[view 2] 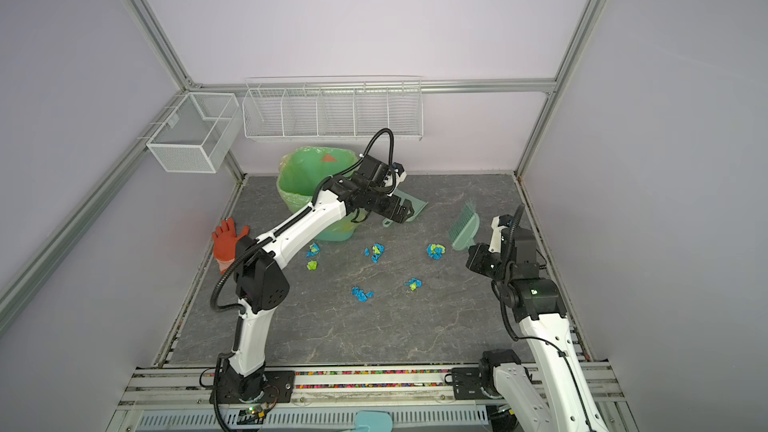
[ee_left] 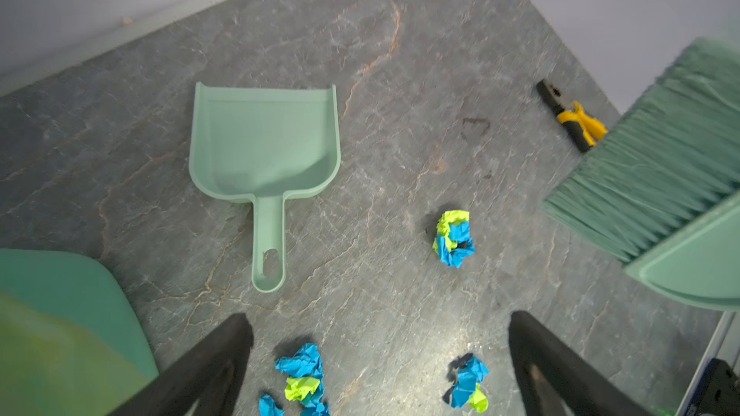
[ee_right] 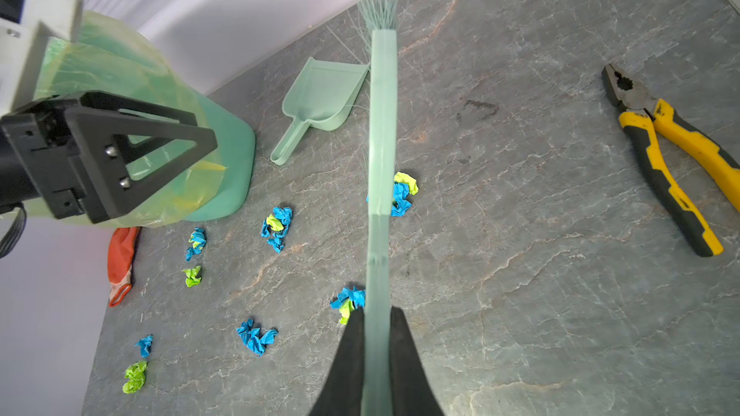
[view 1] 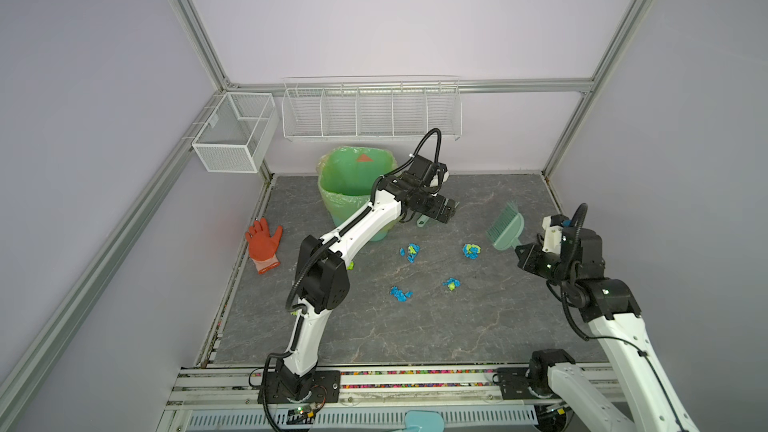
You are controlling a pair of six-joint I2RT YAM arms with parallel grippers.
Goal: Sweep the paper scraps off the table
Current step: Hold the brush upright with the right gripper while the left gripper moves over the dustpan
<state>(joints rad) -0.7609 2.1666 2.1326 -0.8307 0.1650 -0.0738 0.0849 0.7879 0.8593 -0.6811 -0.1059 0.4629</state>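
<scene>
Meanwhile, L gripper (ee_left: pixel 378 320) hangs wide open & empty w/ the dustpan (ee_left: pixel 264 142) flat just below and ahead, apparently lined up for its handle, while R gripper (ee_right: pixel 376 314) clamps the brush (ee_right: pixel 382 114), bristles outward, paper scraps (view 1: pixel 471 250) strewn on the table (view 1: pixel 374 326) between both.

Enclosed on three sides by plain pale lilac walls (view 1: pixel 395 14), softly and evenly lit. Framed by silver aluminium rails (view 1: pixel 519 85) slanting up toward both upper corners. Mounted mid-frame on the back wall: long white wire rack (view 1: pixel 372 112) with five compartments. Hung just left of it: box-shaped white mesh metal basket (view 1: pixel 232 139).
</scene>
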